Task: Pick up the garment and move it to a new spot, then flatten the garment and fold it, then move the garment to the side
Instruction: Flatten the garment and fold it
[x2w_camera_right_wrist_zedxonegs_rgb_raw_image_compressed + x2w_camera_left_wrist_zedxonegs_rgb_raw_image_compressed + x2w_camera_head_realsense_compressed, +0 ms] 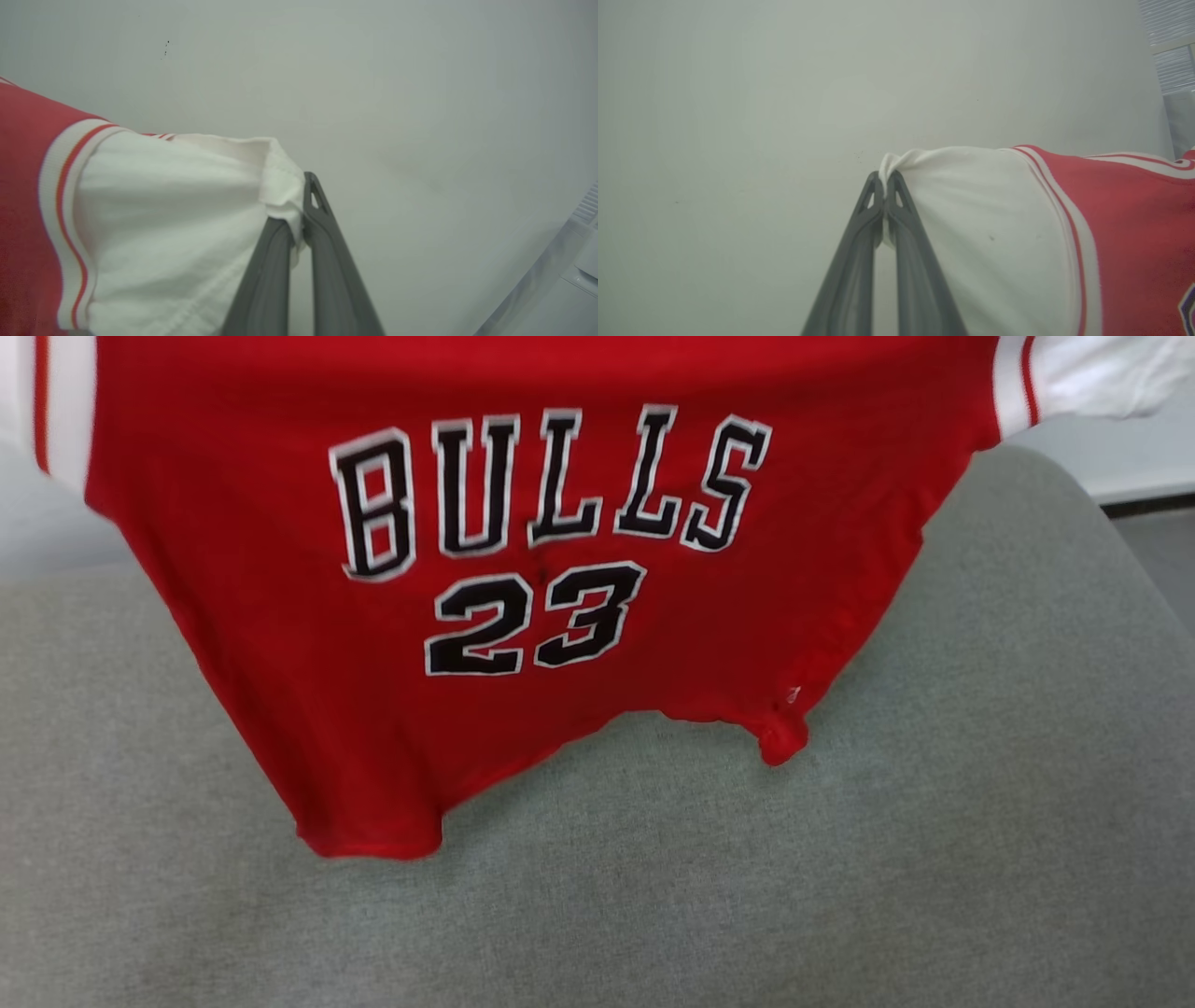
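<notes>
Red jersey is hanging spread over the grey cushion. My left gripper is clamping one white sleeve by its edge, my right gripper the other sleeve. Such small bites could slip if I am stretching too hard.

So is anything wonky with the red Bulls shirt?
Yes. The jersey hangs lopsided above the grey surface: its bottom hem slants, the corner on the robot's left drooping lower, the other bunched up. The left gripper and right gripper each pinch a white sleeve.
</notes>
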Motion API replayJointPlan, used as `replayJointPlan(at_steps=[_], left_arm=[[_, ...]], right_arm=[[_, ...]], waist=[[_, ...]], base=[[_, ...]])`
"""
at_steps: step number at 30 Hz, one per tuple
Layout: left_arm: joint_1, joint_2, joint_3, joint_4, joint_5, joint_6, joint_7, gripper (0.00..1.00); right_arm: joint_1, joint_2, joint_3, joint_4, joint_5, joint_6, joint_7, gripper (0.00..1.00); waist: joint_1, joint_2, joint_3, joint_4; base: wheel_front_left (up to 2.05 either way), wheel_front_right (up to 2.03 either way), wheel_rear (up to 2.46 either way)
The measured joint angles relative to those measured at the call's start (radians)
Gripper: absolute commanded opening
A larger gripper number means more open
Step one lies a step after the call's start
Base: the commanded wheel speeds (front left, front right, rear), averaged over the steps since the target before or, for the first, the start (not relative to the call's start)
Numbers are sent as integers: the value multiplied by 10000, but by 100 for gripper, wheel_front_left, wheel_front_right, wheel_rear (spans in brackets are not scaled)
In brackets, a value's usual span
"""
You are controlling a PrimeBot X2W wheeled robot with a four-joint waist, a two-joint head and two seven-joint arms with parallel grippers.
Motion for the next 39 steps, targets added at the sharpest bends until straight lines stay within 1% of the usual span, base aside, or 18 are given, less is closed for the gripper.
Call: replayJointPlan(at_steps=[2, 5, 7, 8, 9, 11, 14, 15, 16, 18, 21, 25, 29, 33, 36, 39], left_arm=[[-412, 92, -151, 217, -59, -52, 65, 0], [-1291, 244, -454, 579, -58, -203, 81, 0], [-1975, 336, -736, 884, -50, -326, 107, 0], [-1975, 336, -736, 884, -50, -326, 107, 0], [-2818, 360, -1043, 1290, -38, -489, 92, 0], [-3745, 343, -1459, 1820, 15, -681, 104, 0], [-5344, 221, -2042, 2646, 125, -984, 228, 0], [-5958, 146, -2220, 2943, 205, -1089, 249, 0], [-7790, -165, -2754, 3948, 573, -1348, 205, 0], [-8972, -441, -3141, 4669, 855, -1530, 199, 0], [-10690, -1028, -3599, 5841, 1210, -1733, 59, 0], [-12477, -1756, -3931, 7315, 1578, -1918, -602, 0], [-13308, -2393, -4351, 8500, 1862, -2146, -1436, 0], [-13293, -2869, -4861, 9449, 1879, -2328, -2098, 0], [-12735, -3129, -5281, 9833, 1789, -2403, -2560, 0], [-11633, -3359, -5779, 10044, 1597, -2451, -2974, 0]], right_arm=[[-154, 79, -128, 96, -23, -2, -17, 0], [-500, 50, -19, 303, -105, 0, -142, 0], [-876, 205, -61, 545, -12, 0, -228, 0], [-876, 205, -61, 545, -12, 0, -228, 0], [-1399, 288, -23, 752, -58, 0, -359, 0], [-1973, 293, 42, 1080, -184, 0, -527, 0], [-2977, 566, -21, 1760, -109, 0, -662, 0], [-3405, 602, 29, 1988, -173, 0, -742, 0], [-4721, 702, 75, 2769, -433, 0, -1179, 0], [-5429, 792, 128, 3317, -648, 2, -1429, 0], [-6631, 1043, 12, 4174, -886, 2, -1964, 0], [-7848, 1465, 79, 5189, -1373, 2, -2794, 0], [-8610, 1843, -65, 6176, -1818, 0, -3574, 0], [-8698, 2255, -203, 7078, -2165, 0, -4211, 0], [-8426, 2437, -84, 7559, -2240, 0, -4608, 0], [-7690, 2487, 380, 7948, -2113, 0, -4861, 0]], waist=[[0, 0, 269, -19], [1, 0, 747, -32], [1, 0, 1094, -29], [1, 0, 1094, -29], [1, -1, 1487, -19], [1, 0, 1904, 1], [2, 0, 2561, 50], [2, 0, 2790, 70], [2, 0, 3462, 133], [2, 0, 3885, 173], [3, -1, 4507, 262], [3, -1, 5262, 415], [3, -1, 5847, 624], [4, -1, 6172, 902], [3, 0, 6194, 1081], [3, 0, 6032, 1138]], base=[[0, 0, 0], [0, 0, 0], [0, 0, 0], [0, 0, 0], [0, 0, 0], [0, 0, 0], [0, 0, 0], [0, 0, 0], [0, 0, 0], [0, 0, 0], [0, 0, 0], [0, 0, 0], [0, 0, 0], [0, 0, 0], [0, 0, 0], [0, 0, 0]])
